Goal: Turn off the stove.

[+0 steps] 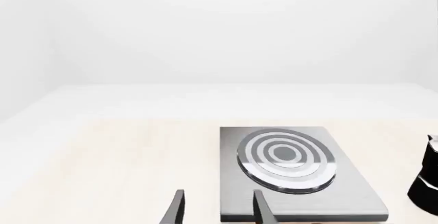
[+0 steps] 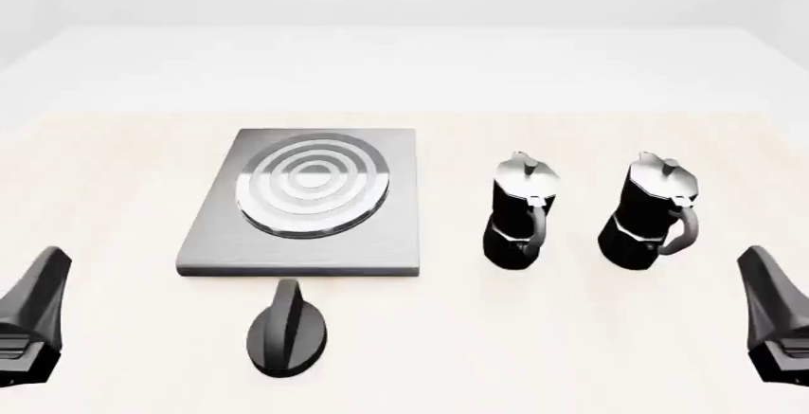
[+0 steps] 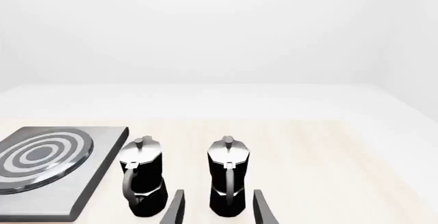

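**Knob untouched, both pincers released**

Your stove (image 2: 379,234) lies flat on the table (image 2: 607,338), left of centre, and its black ridged knob (image 2: 286,331) stands just in front of its near edge. Both the left pincer (image 1: 216,208) and the right pincer (image 3: 217,208) hang released, well apart from everything. The knob looks stiff and small, probably slippery on its round base; take hold across its raised ridge. The two moka pots (image 2: 521,213) stand right of the stove.

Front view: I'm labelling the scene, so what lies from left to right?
Left claw → knob → nearer-left moka pot → right moka pot → right claw. The stove plate overlaps the knob's span.
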Controlling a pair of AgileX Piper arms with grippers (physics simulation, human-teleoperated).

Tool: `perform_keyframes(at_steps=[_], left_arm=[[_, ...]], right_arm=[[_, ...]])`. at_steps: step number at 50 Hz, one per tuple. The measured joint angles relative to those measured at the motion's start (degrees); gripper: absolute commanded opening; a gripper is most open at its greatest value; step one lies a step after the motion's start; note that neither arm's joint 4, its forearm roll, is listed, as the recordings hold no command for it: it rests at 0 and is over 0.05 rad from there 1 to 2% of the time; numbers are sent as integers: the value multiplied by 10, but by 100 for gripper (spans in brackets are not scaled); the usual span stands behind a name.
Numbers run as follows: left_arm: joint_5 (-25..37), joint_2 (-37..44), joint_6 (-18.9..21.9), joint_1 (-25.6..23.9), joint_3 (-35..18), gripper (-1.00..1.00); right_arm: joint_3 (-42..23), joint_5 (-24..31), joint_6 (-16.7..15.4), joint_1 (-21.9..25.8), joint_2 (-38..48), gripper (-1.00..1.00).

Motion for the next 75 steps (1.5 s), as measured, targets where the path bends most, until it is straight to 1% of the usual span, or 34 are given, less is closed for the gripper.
perform_keyframes(at_steps=[16,27,33,42,48,60,67,75], left_arm=[[-12,14,9,-11,0,100],[-7,5,24,-51,-2,100],[23,2,24,-84,-30,100],[100,1,7,-129,-97,100],[139,18,3,-155,-142,100],[189,100,-7,-206,-231,100],[204,163,-15,-241,-278,100],[215,235,-11,-284,-328,100]], right_arm=[[0,-30,0,0,33,100],[-1,-35,0,1,38,100],[-2,-19,0,1,22,100],[-3,-3,0,1,7,100],[-3,2,-1,1,2,100],[-1,5,-1,1,-2,100],[-1,5,-1,1,-3,100],[-1,5,-1,1,-4,100]])
